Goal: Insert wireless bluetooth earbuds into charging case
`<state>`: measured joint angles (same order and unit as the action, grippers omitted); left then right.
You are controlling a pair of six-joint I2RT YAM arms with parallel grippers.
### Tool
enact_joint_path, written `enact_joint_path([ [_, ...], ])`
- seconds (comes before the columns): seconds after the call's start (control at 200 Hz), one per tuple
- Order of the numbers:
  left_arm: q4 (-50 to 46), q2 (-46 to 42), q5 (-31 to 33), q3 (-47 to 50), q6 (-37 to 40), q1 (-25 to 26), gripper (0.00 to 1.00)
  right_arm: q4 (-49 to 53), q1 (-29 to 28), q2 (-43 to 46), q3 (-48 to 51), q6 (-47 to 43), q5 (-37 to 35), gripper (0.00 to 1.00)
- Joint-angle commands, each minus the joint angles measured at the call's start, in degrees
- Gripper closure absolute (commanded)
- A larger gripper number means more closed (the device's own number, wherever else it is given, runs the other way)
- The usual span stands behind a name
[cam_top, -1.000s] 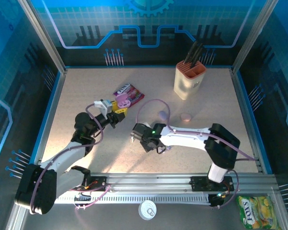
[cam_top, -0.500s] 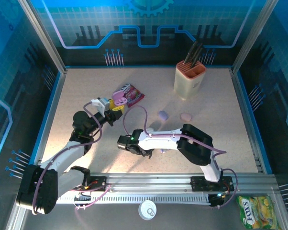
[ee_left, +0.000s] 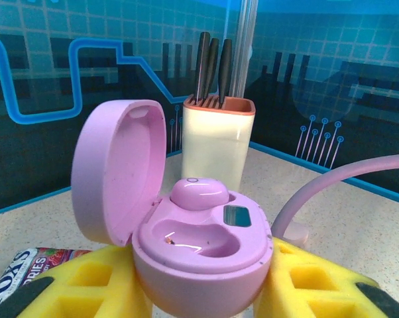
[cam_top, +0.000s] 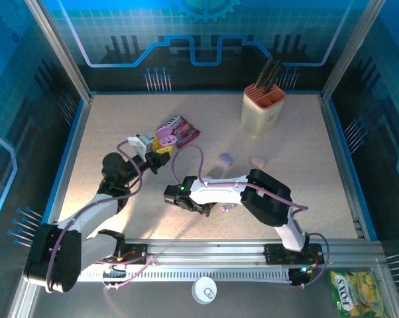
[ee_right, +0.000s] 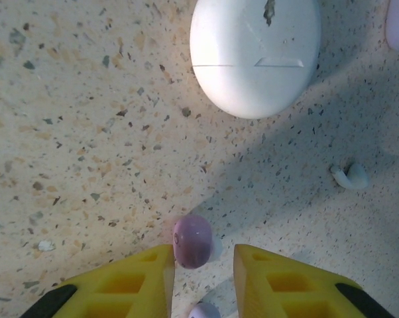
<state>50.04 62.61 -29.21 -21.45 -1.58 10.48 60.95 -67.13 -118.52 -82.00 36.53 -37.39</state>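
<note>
My left gripper is shut on an open lilac-pink charging case, lid tipped back to the left. One lilac earbud sits in the far slot; the near slot is bare. My right gripper points down at the table, open. A lilac earbud lies between its yellow fingers, against the left one. A second small lilac piece shows at the bottom edge. A white earbud lies to the right.
A shut white case lies just beyond the right gripper. A lilac case and a pink case lie mid-table. The knife block stands at the back right, a snack packet by the left gripper.
The right arm has swung left and nearer the front edge, folding its elbow, then steadied over the lilac earbud. The left gripper with the case has barely shifted.
</note>
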Motion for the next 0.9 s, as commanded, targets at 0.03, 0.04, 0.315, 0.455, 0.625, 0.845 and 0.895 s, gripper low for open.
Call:
enact_joint_path([
  [0.03, 3.6, 0.5, -1.5, -0.9, -1.3, -0.9, 0.63, 0.0, 0.7, -2.0, -0.3, -0.5, 0.2, 0.72],
  [0.04, 3.6, 0.5, -1.6, -0.9, -1.3, -1.0, 0.63, 0.0, 0.8, -2.1, -0.3, -0.5, 0.2, 0.72],
  [0.315, 4.1, 0.7, -1.8, -0.7, -1.5, -1.2, 0.63, 0.3, 1.0, -4.1, -0.7, -0.4, 0.3, 0.74],
  [0.455, 4.2, 0.8, -2.3, -0.6, -1.6, -1.2, 0.63, 0.3, 1.4, -3.7, -0.8, -0.1, 0.2, 0.79],
  [0.625, 4.6, 1.7, -3.3, -0.5, -0.9, -1.2, 0.63, -0.9, 1.7, -0.4, 0.7, 0.3, -1.4, 0.84],
  [0.845, 8.4, 3.9, -3.4, -0.3, -1.1, -1.2, 0.63, -5.7, 3.1, 12.6, 7.9, 1.6, 1.3, 0.84],
  [0.895, 9.5, 5.3, -3.8, -0.6, -1.4, -1.2, 0.64, -6.7, 3.8, 16.5, 9.8, 2.0, 2.4, 0.84],
])
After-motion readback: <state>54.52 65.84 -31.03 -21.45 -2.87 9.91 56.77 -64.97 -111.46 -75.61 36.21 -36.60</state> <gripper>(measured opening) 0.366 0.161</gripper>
